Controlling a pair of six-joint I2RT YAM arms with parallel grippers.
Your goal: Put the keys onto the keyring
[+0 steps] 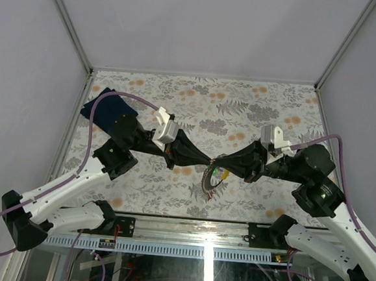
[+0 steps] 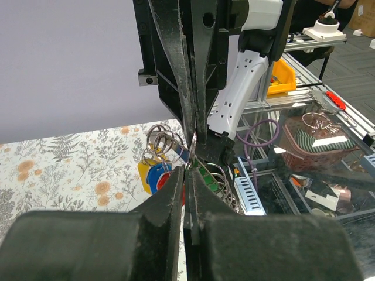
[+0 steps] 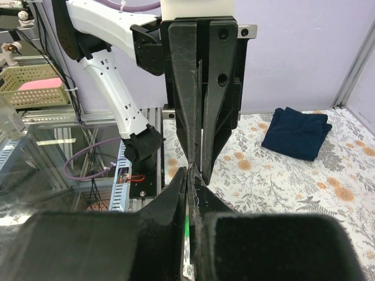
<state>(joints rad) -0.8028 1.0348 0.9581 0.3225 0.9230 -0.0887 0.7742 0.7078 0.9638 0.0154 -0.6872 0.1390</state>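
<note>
Left hand (image 2: pixel 187 174) pinching keyring (image 2: pixel 166 142) | right hand (image 2: pixel 196 139) pinching it, tip-to-tip | keys (image 2: pixel 155 175) hang downward, long axis vertical

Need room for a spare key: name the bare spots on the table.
Bare: the far strip of floral-patterned table right of the dark blue folded cloth, and the near edge left of the bright-tagged keys. Crowded: the centre, around those keys.
</note>
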